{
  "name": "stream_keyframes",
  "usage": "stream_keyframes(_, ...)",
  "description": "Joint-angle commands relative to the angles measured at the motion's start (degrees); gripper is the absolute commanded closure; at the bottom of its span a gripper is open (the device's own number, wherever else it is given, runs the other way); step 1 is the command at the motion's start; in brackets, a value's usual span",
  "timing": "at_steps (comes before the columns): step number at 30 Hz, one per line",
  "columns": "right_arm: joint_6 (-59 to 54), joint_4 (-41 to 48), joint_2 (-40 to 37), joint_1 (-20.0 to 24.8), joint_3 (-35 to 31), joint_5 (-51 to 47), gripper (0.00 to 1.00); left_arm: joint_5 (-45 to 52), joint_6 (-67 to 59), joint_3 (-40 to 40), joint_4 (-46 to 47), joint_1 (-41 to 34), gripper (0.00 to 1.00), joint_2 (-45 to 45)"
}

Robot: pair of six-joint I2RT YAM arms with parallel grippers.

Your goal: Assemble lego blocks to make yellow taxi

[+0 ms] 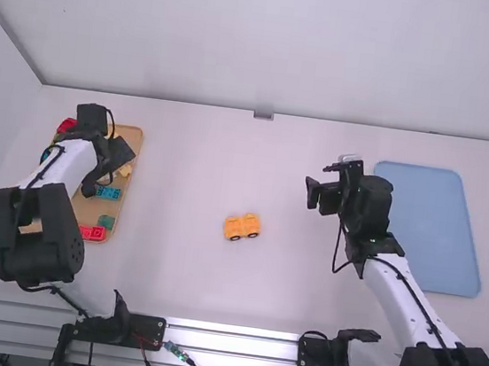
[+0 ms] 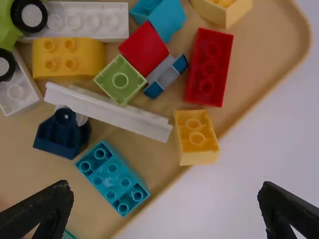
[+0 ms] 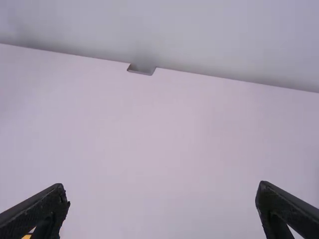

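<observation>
Evidently, both pincers are released, their fingers spread with nothing between them. In the high view, the left pincer (image 1: 112, 169) is over the wooden tray (image 1: 137, 140) on the left side of the white desk (image 1: 170, 281); the right pincer (image 1: 318, 194) is above the desk, between the yellow wheeled assembly (image 1: 242, 227) and the blue mat (image 1: 426, 228). The assembly lies on the desk near its middle, its dark wheels toward the camera, well apart from the tray. Left wrist view: the tray holds loose blocks, among them a small yellow block (image 2: 196, 138) near the rim, a red block (image 2: 209, 67) beyond it, and a teal block (image 2: 112, 178). A long white bar (image 2: 107, 110) lies between the dark blue piece (image 2: 61, 132) and the light green block (image 2: 120, 79). A rounded yellow block (image 2: 68, 56) sits just beside a long white brick (image 2: 84, 21).
</observation>
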State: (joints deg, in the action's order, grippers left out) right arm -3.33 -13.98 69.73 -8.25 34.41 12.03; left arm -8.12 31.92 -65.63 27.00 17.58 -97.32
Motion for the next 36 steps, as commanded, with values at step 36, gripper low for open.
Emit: stream_keyframes(36, 0.02, -0.01, 0.18, -0.02, -0.33, 1.88, 0.01, 5.44, 3.50, -10.25, 2.51, -1.14, 0.19, -17.81)
